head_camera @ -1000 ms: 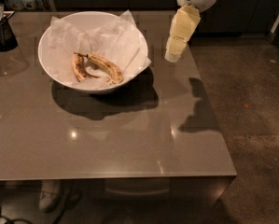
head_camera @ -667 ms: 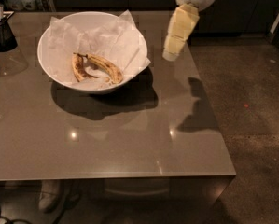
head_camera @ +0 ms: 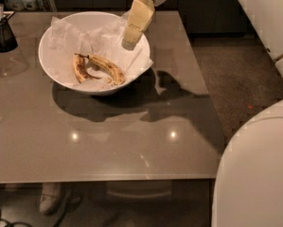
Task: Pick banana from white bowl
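Observation:
The white bowl (head_camera: 51, 65) stands at the back left of the grey table, lined with crumpled white paper. Two bananas lie in it. The banana (head_camera: 108, 69) is the longer yellow, brown-speckled one on the right, stem pointing left. A shorter, darker, curled banana (head_camera: 79, 70) lies just left of it. My gripper (head_camera: 129, 43), pale cream, hangs down from the top of the camera view over the bowl's right inner side. It is above and to the right of the banana, apart from it, and holds nothing that I can see.
A dark wire container (head_camera: 1, 30) stands at the table's far left edge. My white body (head_camera: 259, 174) fills the lower right, and another white part (head_camera: 269, 18) the upper right. The table's front edge (head_camera: 103, 178) runs below the middle. Bare floor lies right of the table.
The gripper has moved left, from beside the bowl's right rim to over the bowl's right inner side. My white body now shows on the right.

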